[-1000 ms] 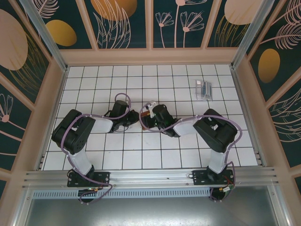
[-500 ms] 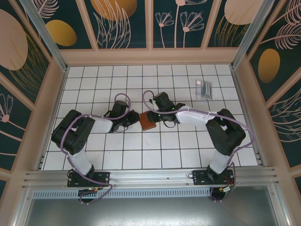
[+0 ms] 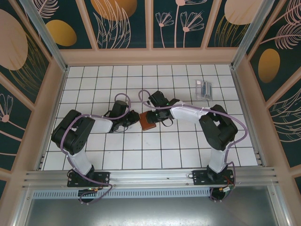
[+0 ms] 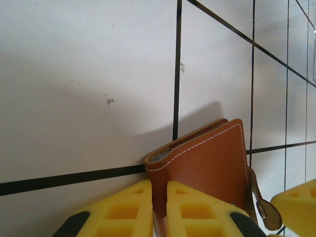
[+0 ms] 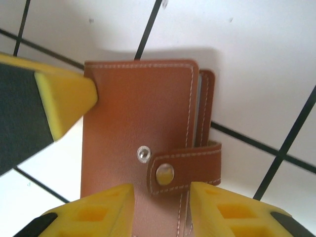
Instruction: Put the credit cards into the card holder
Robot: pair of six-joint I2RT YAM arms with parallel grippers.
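White tiled table (image 3: pixel 94 141) with black grid lines, everything sits on it. Left gripper (image 4: pixel 159 190): yellow fingers pressed almost together, and from its wrist view we read that as a pinch on the holder's near edge. Right gripper (image 5: pixel 162 192): fingers spread partway over the holder's face, either side of the strap, clamping nothing we can see. Reddish-brown leather bifold card holder (image 3: pixel 148 121) is mid-table between the two grippers. It is folded shut, with blue-grey lining just showing at the open edge, and the left wrist view has it tipped up over its own shadow. We judge it light and soft-skinned, and it will likely flex and spring toward closed. The leather should grip well, so pin one cover at its edge and peel the other from the free edge opposite the spine. Pale grey-silver credit cards (image 3: pixel 203 89), a small stack with dark stripes, stand well apart at the far right. We expect them thin, stiff, slick and upright in a clear plastic container, so easier to pinch from above. Take one by its long edges. Leather closure strap (image 5: pixel 192 158) wraps the right edge and looks floppy, so keep it clear. Its metal snap button (image 5: pixel 165 174) sits beside a bare stud (image 5: pixel 143 154), so we think it's unsnapped.
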